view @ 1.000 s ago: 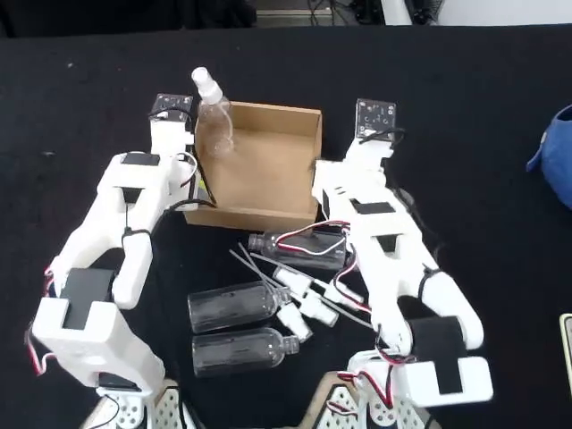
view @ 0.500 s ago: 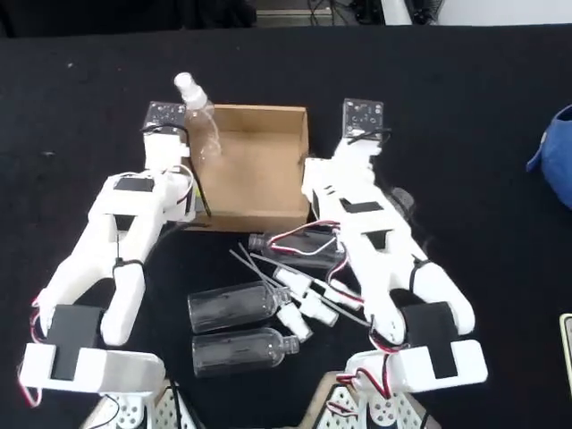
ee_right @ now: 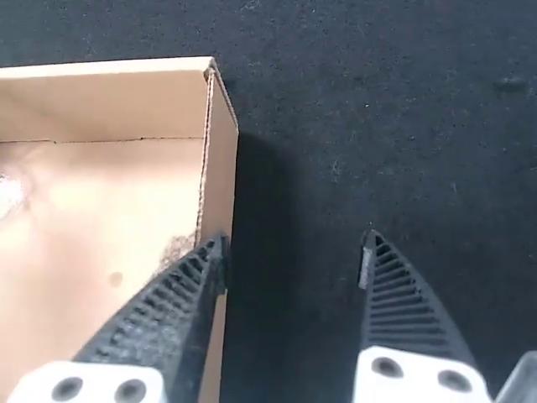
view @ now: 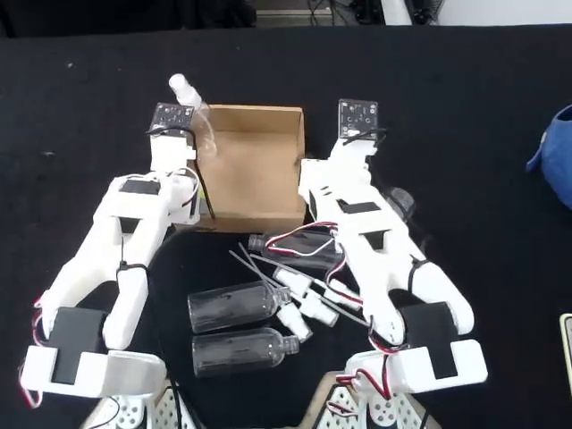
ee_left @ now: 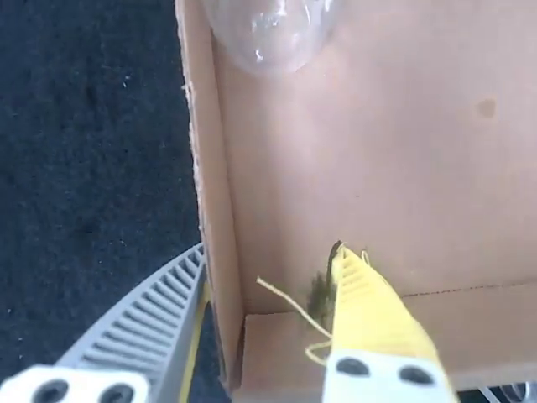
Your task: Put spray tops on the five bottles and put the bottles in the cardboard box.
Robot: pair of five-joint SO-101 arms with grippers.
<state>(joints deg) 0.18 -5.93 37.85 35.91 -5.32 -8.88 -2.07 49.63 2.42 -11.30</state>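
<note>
The cardboard box (view: 255, 170) stands between my two arms. A clear bottle with a white spray top (view: 190, 105) leans at the box's back left corner, and its base (ee_left: 268, 29) is inside the box. My left gripper (ee_left: 268, 248) (view: 183, 147) is mostly closed and straddles the box's left wall (ee_left: 205, 185), short of the bottle. My right gripper (ee_right: 289, 252) (view: 332, 147) is open at the box's right wall (ee_right: 220, 134), one finger on the wall and one over the table. Three topless bottles (view: 299, 250) (view: 234, 306) (view: 241, 350) lie in front of the box, with loose spray tops (view: 304, 290) among them.
The table is covered in black cloth (view: 465, 107). A blue object (view: 556, 165) sits at the right edge. A small clear thing (view: 399, 204) lies partly under the right arm. Open cloth lies behind the box and far left.
The box has slid left. The capped bottle has shifted left with it. The right arm has moved left.
</note>
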